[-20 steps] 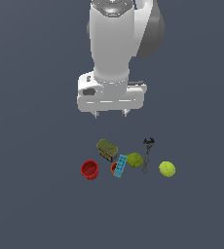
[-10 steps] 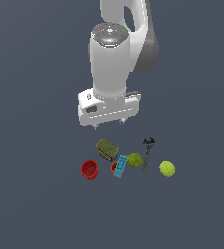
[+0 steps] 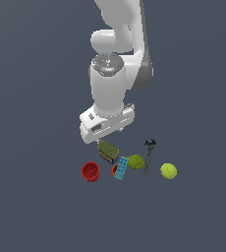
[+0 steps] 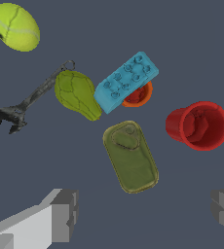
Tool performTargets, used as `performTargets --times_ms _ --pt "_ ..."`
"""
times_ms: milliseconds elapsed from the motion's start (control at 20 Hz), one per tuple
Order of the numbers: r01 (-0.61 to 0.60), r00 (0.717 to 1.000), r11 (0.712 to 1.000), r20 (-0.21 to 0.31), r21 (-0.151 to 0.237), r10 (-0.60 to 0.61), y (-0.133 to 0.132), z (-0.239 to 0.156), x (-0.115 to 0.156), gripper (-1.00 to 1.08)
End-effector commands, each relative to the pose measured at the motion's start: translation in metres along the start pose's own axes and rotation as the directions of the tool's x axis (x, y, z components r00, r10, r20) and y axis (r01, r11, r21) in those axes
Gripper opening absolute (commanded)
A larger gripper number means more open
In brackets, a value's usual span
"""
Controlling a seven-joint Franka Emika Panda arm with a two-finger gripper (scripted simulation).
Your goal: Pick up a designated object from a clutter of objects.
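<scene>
Tin is lying flat beside the blue brick as we are hovering our open claw above it, needing to straddle its narrow sides squarely.

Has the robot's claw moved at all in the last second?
Yes. In the exterior view the gripper has dropped toward the olive tin, which stayed put.

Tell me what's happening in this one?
A simulated arm's gripper hangs open above a small clutter, fingers on either side of the olive tin, not touching it. Nothing is held yet. The red cup, blue brick, green blob, wrench and ball lie nearby.
</scene>
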State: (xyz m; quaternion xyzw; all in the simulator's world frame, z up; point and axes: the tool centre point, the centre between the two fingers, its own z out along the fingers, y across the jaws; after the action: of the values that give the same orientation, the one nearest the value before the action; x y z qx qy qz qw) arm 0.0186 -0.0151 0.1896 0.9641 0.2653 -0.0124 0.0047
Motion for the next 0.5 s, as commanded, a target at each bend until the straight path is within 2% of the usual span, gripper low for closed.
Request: performTargets --times_ms 0,450 --pt "0.063 0.998 0.998 -0.004 -0.001 -0.063 0.002 0.013 0.001 1.0" --pt "0.263 0.965 0.965 -0.017 -0.004 -0.263 0.006 0.055 0.001 1.0"
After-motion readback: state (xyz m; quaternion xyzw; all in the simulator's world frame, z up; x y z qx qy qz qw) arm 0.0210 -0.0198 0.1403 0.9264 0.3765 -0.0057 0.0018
